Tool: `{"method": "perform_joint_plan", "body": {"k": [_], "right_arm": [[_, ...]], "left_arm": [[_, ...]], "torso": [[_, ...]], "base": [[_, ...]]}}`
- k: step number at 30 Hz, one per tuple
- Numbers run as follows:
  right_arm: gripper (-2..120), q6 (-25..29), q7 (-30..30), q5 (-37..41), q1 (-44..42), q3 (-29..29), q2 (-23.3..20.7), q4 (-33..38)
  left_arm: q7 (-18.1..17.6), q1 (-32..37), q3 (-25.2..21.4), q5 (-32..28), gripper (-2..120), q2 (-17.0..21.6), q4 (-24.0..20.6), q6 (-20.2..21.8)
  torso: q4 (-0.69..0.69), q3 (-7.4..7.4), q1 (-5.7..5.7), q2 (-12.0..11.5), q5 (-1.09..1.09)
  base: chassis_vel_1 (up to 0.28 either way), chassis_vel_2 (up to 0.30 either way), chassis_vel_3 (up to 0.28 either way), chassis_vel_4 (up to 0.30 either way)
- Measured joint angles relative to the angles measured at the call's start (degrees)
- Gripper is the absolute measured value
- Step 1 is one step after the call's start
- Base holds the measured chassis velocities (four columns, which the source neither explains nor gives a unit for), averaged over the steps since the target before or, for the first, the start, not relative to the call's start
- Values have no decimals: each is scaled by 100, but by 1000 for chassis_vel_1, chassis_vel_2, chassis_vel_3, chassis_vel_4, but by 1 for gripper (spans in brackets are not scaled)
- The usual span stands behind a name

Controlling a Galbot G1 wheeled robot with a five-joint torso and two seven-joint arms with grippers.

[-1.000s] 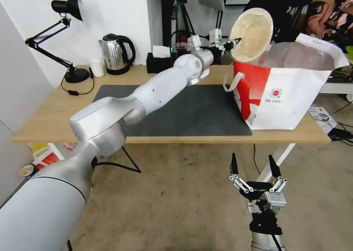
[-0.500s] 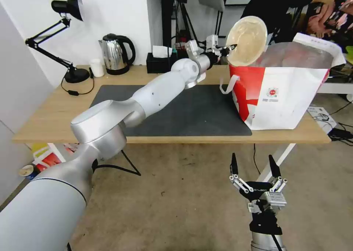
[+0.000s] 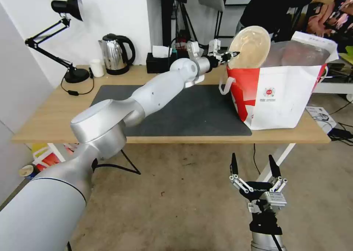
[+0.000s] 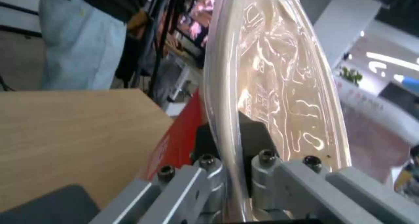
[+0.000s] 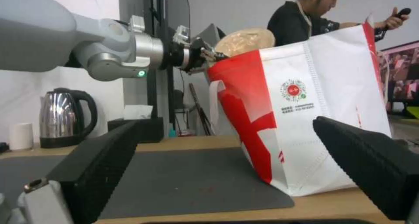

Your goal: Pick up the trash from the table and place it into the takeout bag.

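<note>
My left gripper (image 3: 232, 55) is shut on the rim of the tan domed bowl (image 3: 250, 47), a piece of the trash, held on edge with its lower part inside the mouth of the takeout bag (image 3: 279, 96). The bag stands at the right end of the table (image 3: 51, 115), white with red side panels and foil lining. In the left wrist view the black fingers (image 4: 255, 137) clamp the tan domed bowl (image 4: 279, 70) at its rim. From the right wrist view the bowl (image 5: 244, 40) rises above the bag (image 5: 314, 119). My right gripper (image 3: 253, 166) is held open in front of the table, higher than its top.
A dark grey mat (image 3: 184, 111) covers the table's middle. At the back stand a black desk lamp (image 3: 66, 38), a small white cup (image 3: 97, 67), a kettle (image 3: 116, 53) and a black tissue box (image 3: 159, 61). A person stands behind the bag.
The left gripper has lowered the tan bowl from above the bag's left edge down into the bag's mouth. The bag's top has shifted slightly. The right arm has stayed still.
</note>
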Motion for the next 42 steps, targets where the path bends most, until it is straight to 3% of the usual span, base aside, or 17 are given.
{"method": "perform_joint_plan", "body": {"k": [17, 20, 23, 27, 30, 35, 38, 41, 42], "right_arm": [[100, 0, 0, 0, 0, 0, 0, 0], [100, 0, 0, 0, 0, 0, 0, 0], [100, 0, 0, 0, 0, 0, 0, 0], [100, 0, 0, 0, 0, 0, 0, 0], [100, 0, 0, 0, 0, 0, 0, 0], [100, 0, 0, 0, 0, 0, 0, 0], [100, 0, 0, 0, 0, 0, 0, 0], [100, 0, 0, 0, 0, 0, 0, 0], [100, 0, 0, 0, 0, 0, 0, 0]], "left_arm": [[284, -139, 71, 574, 4, 1, 175, 624], [359, -139, 80, 632, 12, 2, 197, 631], [450, -140, 93, 666, 28, 2, 219, 607], [459, -155, 110, 667, 36, 2, 227, 597], [456, -167, 127, 668, 53, 2, 228, 578], [448, -167, 131, 692, 67, 1, 226, 564], [438, -168, 99, 661, 81, 2, 206, 559], [436, -169, 93, 652, 83, 2, 203, 559], [410, -199, 2, 510, 93, 3, 136, 541]], "torso": [[0, 0, 0, 0, 0], [0, 0, 0, 0, 0], [0, 0, 0, 0, 0], [0, 0, 0, 0, 0], [0, 0, 0, 0, 0], [0, 0, 0, 0, 0], [0, 0, 0, 0, 0], [0, 0, 0, 0, 0], [0, 0, 0, 0, 0]], "base": [[0, 0, 0, 0], [0, 0, 0, 0], [0, 0, 0, 0], [0, 0, 0, 0], [0, 0, 0, 0], [0, 0, 0, 0], [0, 0, 0, 0], [0, 0, 0, 0], [0, 0, 0, 0]]}}
